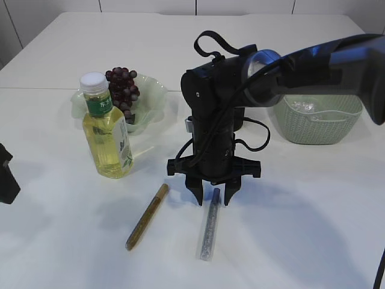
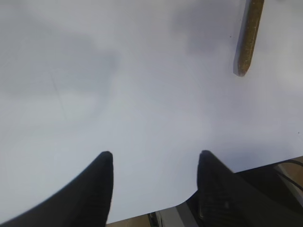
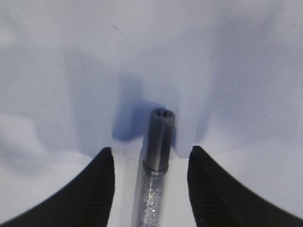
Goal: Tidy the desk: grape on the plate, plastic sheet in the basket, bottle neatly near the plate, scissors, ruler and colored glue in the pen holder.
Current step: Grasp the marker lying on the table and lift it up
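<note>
My right gripper [image 1: 213, 201] [image 3: 151, 150] points straight down at the table and is open. Its fingers straddle the dark cap end of a silver glitter glue tube [image 1: 210, 226] [image 3: 158, 142], with a gap on each side. A gold glitter glue tube [image 1: 147, 215] [image 2: 249, 35] lies to its left. The grape bunch [image 1: 123, 90] rests on the green glass plate [image 1: 157, 96], and the yellow-tea bottle [image 1: 107, 129] stands upright in front of it. My left gripper [image 2: 155, 153] hangs open over bare table near the front edge. Scissors, ruler and pen holder are out of view.
A pale green woven basket [image 1: 319, 120] stands at the back right with something clear and shiny inside. A small metallic piece [image 1: 188, 124] peeks out behind the right arm. The left arm's dark body [image 1: 7, 177] sits at the far left edge.
</note>
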You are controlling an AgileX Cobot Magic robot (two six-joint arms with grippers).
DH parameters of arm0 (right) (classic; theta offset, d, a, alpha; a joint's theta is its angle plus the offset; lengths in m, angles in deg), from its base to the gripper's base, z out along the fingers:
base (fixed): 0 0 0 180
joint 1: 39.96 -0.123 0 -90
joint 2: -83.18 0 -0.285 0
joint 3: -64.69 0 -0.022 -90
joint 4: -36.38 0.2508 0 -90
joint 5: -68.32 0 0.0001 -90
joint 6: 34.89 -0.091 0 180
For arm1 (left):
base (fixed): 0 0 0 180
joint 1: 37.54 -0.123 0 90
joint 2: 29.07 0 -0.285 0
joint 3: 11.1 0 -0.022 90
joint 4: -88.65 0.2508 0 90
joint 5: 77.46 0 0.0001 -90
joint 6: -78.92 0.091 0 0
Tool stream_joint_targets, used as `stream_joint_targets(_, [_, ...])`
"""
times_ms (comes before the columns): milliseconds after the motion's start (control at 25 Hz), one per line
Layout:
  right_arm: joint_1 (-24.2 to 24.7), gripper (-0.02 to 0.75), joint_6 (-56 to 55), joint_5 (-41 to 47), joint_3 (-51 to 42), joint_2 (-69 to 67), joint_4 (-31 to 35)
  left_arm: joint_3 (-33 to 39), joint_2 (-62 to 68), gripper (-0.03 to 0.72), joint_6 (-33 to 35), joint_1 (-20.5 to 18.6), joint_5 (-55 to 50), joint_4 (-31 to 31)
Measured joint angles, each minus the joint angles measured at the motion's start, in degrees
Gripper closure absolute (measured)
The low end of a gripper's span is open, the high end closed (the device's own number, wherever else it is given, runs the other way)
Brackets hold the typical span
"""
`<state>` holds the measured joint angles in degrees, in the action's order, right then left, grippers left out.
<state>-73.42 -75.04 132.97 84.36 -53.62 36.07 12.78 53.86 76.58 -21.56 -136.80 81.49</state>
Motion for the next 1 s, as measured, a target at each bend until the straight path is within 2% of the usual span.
stream_joint_targets(360, [0.0, 0.353, -0.1, -0.7, 0.0, -1.1, 0.0, 0.0, 0.0, 0.273, 0.0, 0.0, 0.0, 0.0])
stream_joint_targets(600, [0.0, 0.479, -0.5, -0.8, 0.0, -1.1, 0.0, 0.0, 0.0, 0.273, 0.0, 0.0, 0.0, 0.0])
stream_joint_targets(880, [0.0, 0.517, -0.6, -0.8, 0.0, -1.1, 0.0, 0.0, 0.0, 0.273, 0.0, 0.0, 0.0, 0.0])
stream_joint_targets(1000, [0.0, 0.563, -0.6, -0.8, 0.0, -1.1, 0.0, 0.0, 0.0, 0.273, 0.0, 0.0, 0.0, 0.0])
